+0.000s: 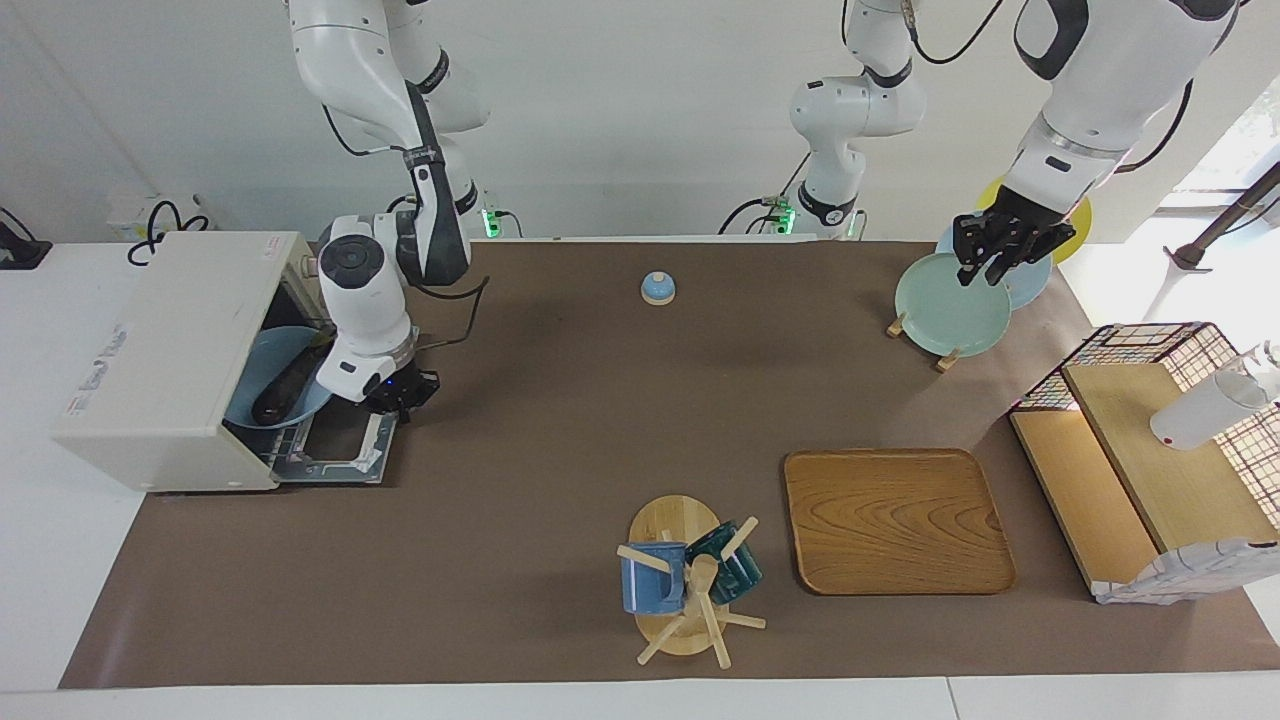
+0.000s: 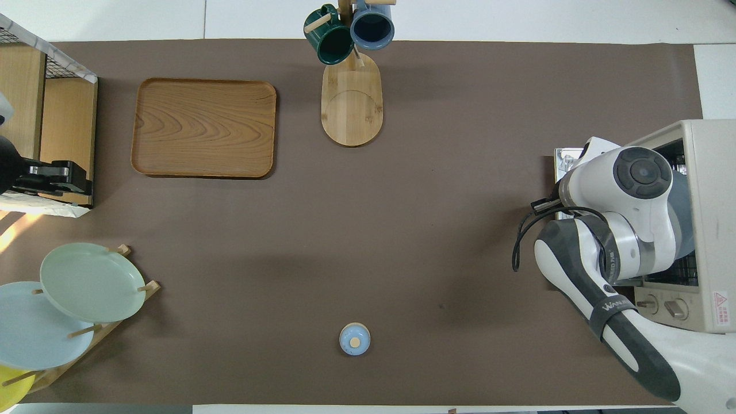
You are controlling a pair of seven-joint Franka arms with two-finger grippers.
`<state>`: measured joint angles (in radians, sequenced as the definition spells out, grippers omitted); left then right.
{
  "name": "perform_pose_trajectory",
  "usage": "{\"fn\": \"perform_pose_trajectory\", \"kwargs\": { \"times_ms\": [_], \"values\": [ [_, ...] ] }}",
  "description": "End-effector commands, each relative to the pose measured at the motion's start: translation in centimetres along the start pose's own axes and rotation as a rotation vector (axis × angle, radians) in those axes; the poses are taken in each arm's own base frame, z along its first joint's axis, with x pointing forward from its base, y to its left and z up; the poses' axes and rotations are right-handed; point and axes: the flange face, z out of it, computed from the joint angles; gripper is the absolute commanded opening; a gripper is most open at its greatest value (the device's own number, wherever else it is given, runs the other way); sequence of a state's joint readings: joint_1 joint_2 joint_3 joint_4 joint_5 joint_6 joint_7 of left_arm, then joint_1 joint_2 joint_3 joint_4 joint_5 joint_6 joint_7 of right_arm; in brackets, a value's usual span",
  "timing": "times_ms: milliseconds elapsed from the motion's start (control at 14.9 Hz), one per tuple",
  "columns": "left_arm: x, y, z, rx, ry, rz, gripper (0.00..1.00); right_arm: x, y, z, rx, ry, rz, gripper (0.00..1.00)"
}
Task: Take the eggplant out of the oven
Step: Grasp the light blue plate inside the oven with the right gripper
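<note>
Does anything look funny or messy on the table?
Nothing is spilled or broken. One odd thing: the oven sits with its door dropped open, and a blue plate inside carries the eggplant, poking out over the door.

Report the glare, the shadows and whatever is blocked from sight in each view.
Facing view: daylight from the window washes out the white table edge at the left arm's end; the tray and the mug rack cast soft shadows on the brown mat. Overhead view: a sunlit patch lies on the mat beside the plates; the right arm covers the oven's mouth.
</note>
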<state>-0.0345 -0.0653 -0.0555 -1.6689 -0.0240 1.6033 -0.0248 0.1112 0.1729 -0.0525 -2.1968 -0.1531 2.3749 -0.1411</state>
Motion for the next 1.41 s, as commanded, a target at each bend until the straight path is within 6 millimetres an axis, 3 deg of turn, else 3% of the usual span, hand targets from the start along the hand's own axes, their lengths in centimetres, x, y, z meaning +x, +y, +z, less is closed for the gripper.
{"fn": "perform_pose_trajectory", "kwargs": {
  "times_ms": [0,134,335,402,469,536,603,804,871,1272,1339],
  "values": [
    [0.0,-0.4,-0.2,0.005,0.013,0.004,1.00,-0.4,-0.1,-0.1,0.012,0.000,0.058,0.00],
    [0.0,-0.4,-0.2,0.005,0.013,0.004,1.00,0.3,-1.3,-0.7,0.044,0.005,0.074,0.00],
    [0.0,-0.4,-0.2,0.005,0.013,0.002,1.00,1.2,-1.5,-4.4,0.048,-0.013,0.068,0.01],
    [0.0,-0.4,-0.1,0.005,0.011,0.002,1.00,1.2,-1.0,-6.0,0.049,-0.029,0.074,0.27],
    [0.0,-0.4,-0.2,0.005,0.013,0.004,1.00,1.0,-0.5,-8.0,0.049,-0.036,0.082,0.43],
    [0.0,-0.4,-0.1,0.005,0.011,0.004,1.00,0.7,0.1,-9.4,0.049,-0.040,0.093,0.79],
    [0.0,-0.3,-0.1,0.006,0.011,0.005,1.00,0.3,0.9,-10.1,0.048,-0.045,0.103,1.00],
    [-0.1,-0.3,-0.1,0.004,0.010,0.002,1.00,-1.5,5.2,-10.1,0.054,-0.063,0.155,1.00],
    [0.0,-0.1,-0.1,-0.008,0.013,0.002,1.00,-2.1,5.9,-9.7,0.058,-0.073,0.150,0.91],
    [0.0,-0.4,0.0,-0.014,0.011,-0.003,1.00,-4.1,6.5,-7.7,0.060,-0.061,0.156,0.64],
    [0.0,-0.4,-0.1,-0.014,0.014,-0.006,0.72,-4.4,6.5,-7.1,0.059,-0.048,0.150,0.60]
  ]
}}
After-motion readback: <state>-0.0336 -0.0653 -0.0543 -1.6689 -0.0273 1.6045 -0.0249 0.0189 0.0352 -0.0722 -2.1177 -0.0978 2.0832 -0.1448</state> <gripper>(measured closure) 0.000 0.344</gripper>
